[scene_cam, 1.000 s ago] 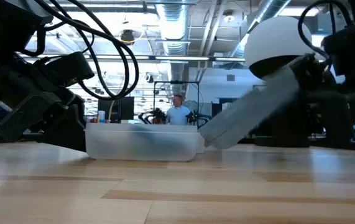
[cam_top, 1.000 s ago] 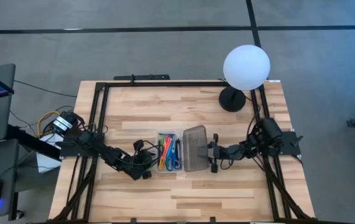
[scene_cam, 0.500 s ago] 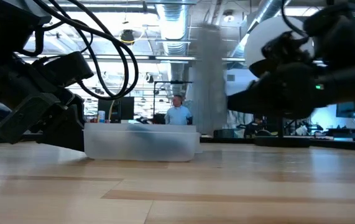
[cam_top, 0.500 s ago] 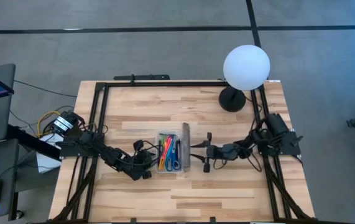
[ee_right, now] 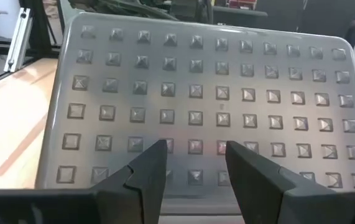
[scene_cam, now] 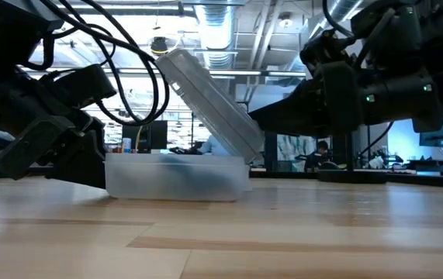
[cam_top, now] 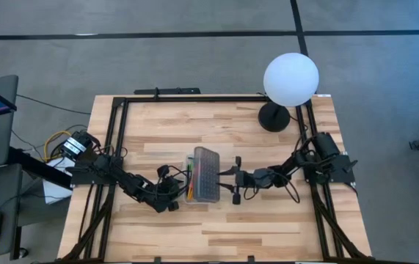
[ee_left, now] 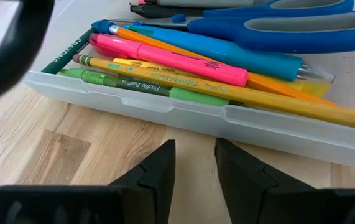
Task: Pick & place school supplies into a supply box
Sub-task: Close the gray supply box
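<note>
The supply box [cam_top: 202, 176], a clear case, rests on its base [scene_cam: 174, 178] mid-table. Inside lie the school supplies: blue scissors [ee_left: 276, 25], a pink highlighter [ee_left: 165, 59], a blue pen [ee_left: 227, 53], and yellow [ee_left: 227, 93] and green [ee_left: 133, 84] pencils. Its grey dotted lid [scene_cam: 205, 101] leans over the box from the hinge on the right side. My right gripper [cam_top: 226, 178] stands open behind the lid. My left gripper [cam_top: 178, 194] waits open at the box's left wall [ee_left: 196, 118], just short of it, with nothing between its fingers. My right gripper meets the lid's outer dotted face [ee_right: 193, 140], low down near the hinged edge, with its open fingertips [scene_cam: 254, 116]. It comes nearly level from the table's right. The lid tilts away from the fingers over the box, its hinge edge on the box's right rim.
A white globe lamp [cam_top: 290, 79] on a black base [cam_top: 274, 117] stands at the far right. Black frame rails [cam_top: 114, 147] run along the table's sides. Bare wood lies in front of the box [cam_top: 209, 227]. A person [scene_cam: 322, 147] shows in the room beyond.
The lid has swung from slanting half-raised right of the box, up through upright, to tilting over the box. My right gripper has followed it toward the table's left and a little up, still open.
</note>
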